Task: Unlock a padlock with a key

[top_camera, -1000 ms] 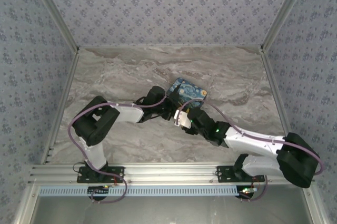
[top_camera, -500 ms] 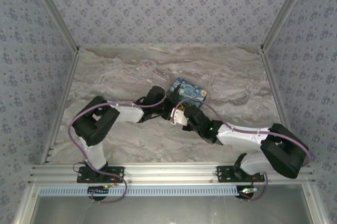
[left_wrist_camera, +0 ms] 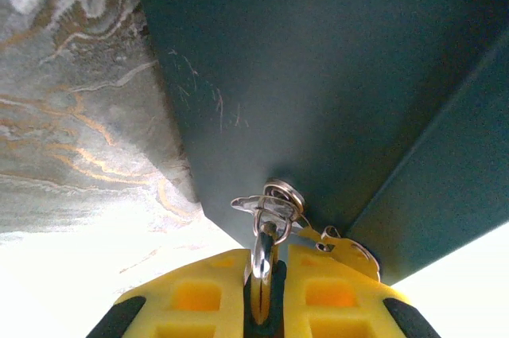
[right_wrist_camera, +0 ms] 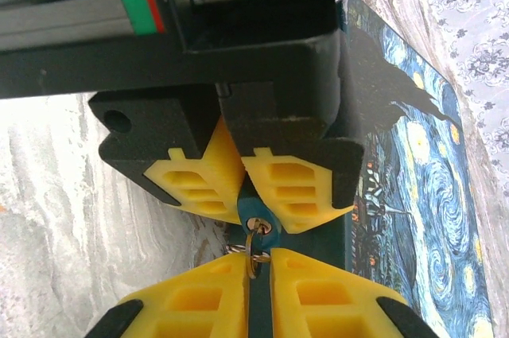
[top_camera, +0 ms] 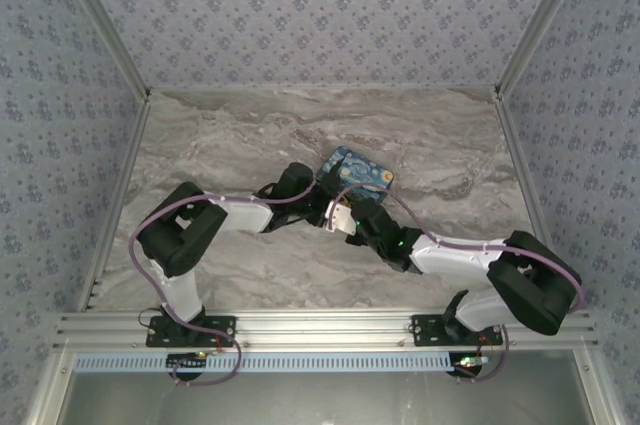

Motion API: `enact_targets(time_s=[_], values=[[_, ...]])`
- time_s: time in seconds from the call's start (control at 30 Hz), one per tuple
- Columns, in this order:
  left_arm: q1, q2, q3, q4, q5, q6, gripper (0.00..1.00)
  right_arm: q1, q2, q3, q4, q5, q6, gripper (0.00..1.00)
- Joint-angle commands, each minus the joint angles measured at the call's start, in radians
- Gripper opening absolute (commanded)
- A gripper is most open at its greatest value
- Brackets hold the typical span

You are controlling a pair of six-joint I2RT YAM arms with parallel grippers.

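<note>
Left gripper (right_wrist_camera: 253, 197) clamps padlock (right_wrist_camera: 256, 214); right gripper (right_wrist_camera: 259, 263) pinched narrow on key ring (right_wrist_camera: 253, 244) at its fingertips; risk: thin hold slips if twisted off-axis.

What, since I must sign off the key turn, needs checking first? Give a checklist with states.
1. Left gripper shut on the padlock: ok.
2. Right gripper closed at the ring: ok.
3. Key pinched by the right gripper: cannot tell, hidden in the grip.
4. Key seated in the padlock: cannot tell.
5. Box flat on the table: ok.
</note>
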Motion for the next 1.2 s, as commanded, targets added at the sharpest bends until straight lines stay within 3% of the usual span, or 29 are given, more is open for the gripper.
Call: enact_targets(time_s=[0.0, 0.07, 0.23, 0.57, 0.77, 0.83, 1.0, 1.17], values=[[-0.016, -0.018, 0.021, 0.0, 0.052, -0.017, 0.0, -0.014, 0.016, -0.003, 0.079, -0.007, 0.041, 0.09], [-0.016, -0.016, 0.02, 0.009, 0.055, -0.02, 0.0, -0.018, 0.013, -0.003, 0.089, -0.022, 0.073, 0.0], [-0.018, -0.013, 0.02, 0.022, 0.055, -0.026, 0.0, -0.034, -0.022, -0.02, 0.142, -0.094, 0.216, 0.0], [-0.017, -0.004, 0.021, 0.033, 0.056, -0.029, 0.0, -0.109, -0.018, -0.066, 0.257, -0.248, 0.737, 0.0], [-0.017, 0.009, 0.02, 0.036, 0.055, -0.022, 0.0, -0.111, -0.011, -0.076, 0.214, -0.208, 0.85, 0.0], [-0.016, 0.012, 0.017, 0.036, 0.053, -0.015, 0.09, -0.115, -0.006, -0.088, 0.217, -0.214, 0.906, 0.0], [-0.004, 0.01, 0.001, 0.017, 0.053, 0.029, 0.43, -0.118, 0.02, -0.135, 0.282, -0.24, 1.058, 0.0], [0.014, -0.027, -0.049, -0.004, 0.032, 0.052, 0.55, -0.119, 0.024, -0.18, 0.343, -0.226, 1.201, 0.0]])
